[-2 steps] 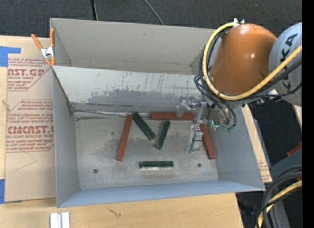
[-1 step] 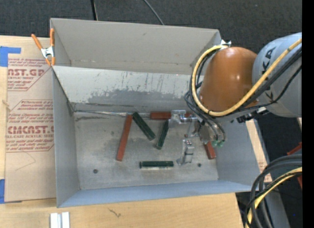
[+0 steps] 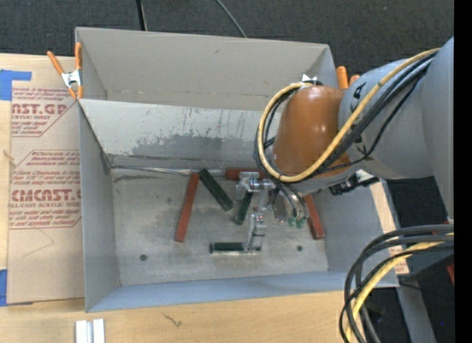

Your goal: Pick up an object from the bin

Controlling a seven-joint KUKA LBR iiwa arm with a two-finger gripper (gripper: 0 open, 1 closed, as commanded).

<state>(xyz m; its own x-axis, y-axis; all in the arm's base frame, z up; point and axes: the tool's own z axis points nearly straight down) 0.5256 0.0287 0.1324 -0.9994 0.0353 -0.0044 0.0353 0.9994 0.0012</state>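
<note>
Dark green flat bar [image 3: 228, 248], lying on the floor of the grey metal bin [image 3: 140, 260] toward its near wall, long axis running left to right across the view. The gripper [image 3: 256, 234] is hanging at the bar's right end, so the bar is stretching away to the left of it; open or closed cannot be told. A grasp would probably need closing across the bar's narrow width. A second dark green stick [image 3: 215, 189] and a red-brown stick [image 3: 186, 207] are lying slantwise farther back and left
</note>
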